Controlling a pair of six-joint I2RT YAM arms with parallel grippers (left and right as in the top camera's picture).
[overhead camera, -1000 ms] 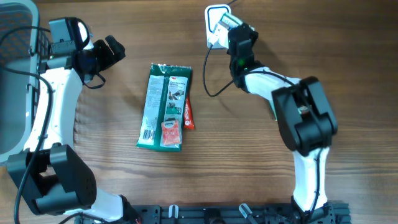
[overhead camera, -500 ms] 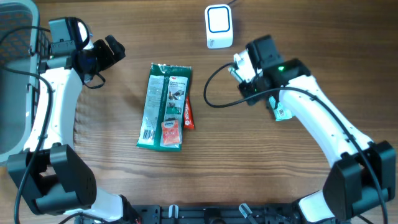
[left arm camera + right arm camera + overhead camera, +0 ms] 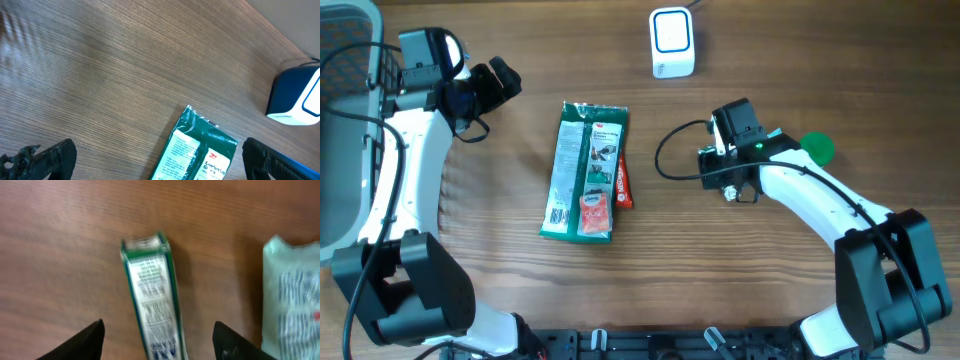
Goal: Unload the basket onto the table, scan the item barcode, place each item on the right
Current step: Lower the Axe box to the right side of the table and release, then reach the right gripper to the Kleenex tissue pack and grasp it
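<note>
1. Edges and room. The table point(image 3: 880, 70) shows bare wood right of the scanner point(image 3: 672, 42) and along the near edge below the green packet point(image 3: 582, 160). A grey basket point(image 3: 340, 120) takes up the left border, close beside the left arm. The scanner stands near the far edge, well apart from both arms.
2. Central group. The packet lies flat between the two arms. An orange sachet point(image 3: 595, 214) rests on its lower end, and a red sachet point(image 3: 622, 186) touches its right side. A black cable point(image 3: 665, 160) loops over the wood between this group and the right arm.
3. Hidden or unclear. The basket is cut off by the frame. From overhead the right wrist covers what lies beneath it. A green rounded shape point(image 3: 817, 148) shows beside the right arm, but what it is cannot be told. The right wrist view is blurred, and print cannot be read.
4. Left gripper point(image 3: 159, 145). The fingers are spread to the full and hold nothing. They hang above the wood at the packet's far end.
5. Right gripper point(image 3: 157, 327). The fingers stand well apart. The narrow green box point(image 3: 149, 287) lies on the table between them, with a gap visible on each side, so it is not gripped.
</note>
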